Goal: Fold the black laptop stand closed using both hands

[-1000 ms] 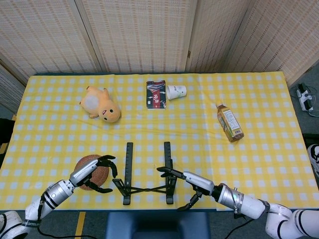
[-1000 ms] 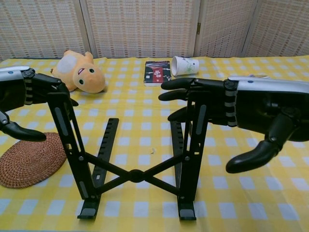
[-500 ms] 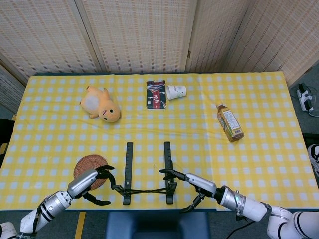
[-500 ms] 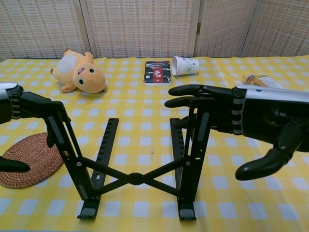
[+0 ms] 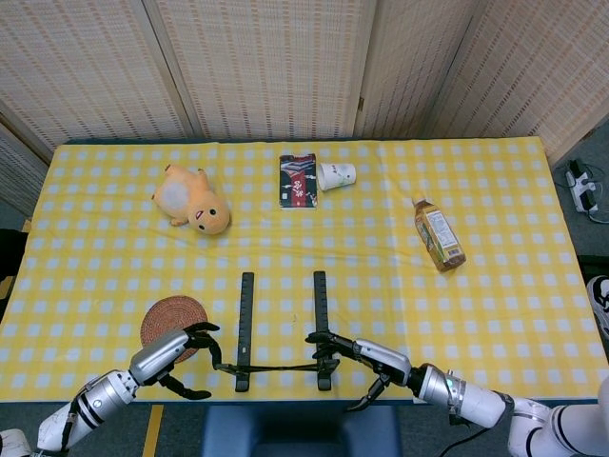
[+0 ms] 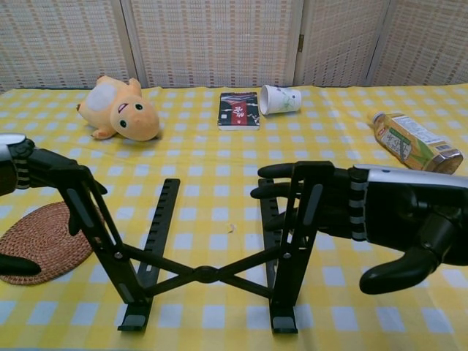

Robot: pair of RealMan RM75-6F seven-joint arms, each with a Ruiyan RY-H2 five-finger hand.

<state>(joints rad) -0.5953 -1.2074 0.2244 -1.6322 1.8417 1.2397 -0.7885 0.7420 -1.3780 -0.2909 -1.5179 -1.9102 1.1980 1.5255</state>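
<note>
The black laptop stand (image 5: 278,335) (image 6: 205,272) sits near the table's front edge, its two raised arms tilted and joined by a crossed brace. My left hand (image 5: 182,352) (image 6: 33,170) rests its fingers on the top of the stand's left raised arm, thumb hanging well below. My right hand (image 5: 367,358) (image 6: 380,219) holds its outstretched fingers behind the right raised arm, thumb apart underneath. Neither hand wraps around the stand.
A round woven coaster (image 5: 169,317) (image 6: 41,241) lies just left of the stand, under my left hand. Further back are an orange plush toy (image 5: 194,200), a dark book (image 5: 298,180), a tipped paper cup (image 5: 337,175) and a lying tea bottle (image 5: 438,234).
Both hands have sunk lower and drawn back toward the front edge. The stand's raised arms have swung toward the front edge with them and now stand more upright.
</note>
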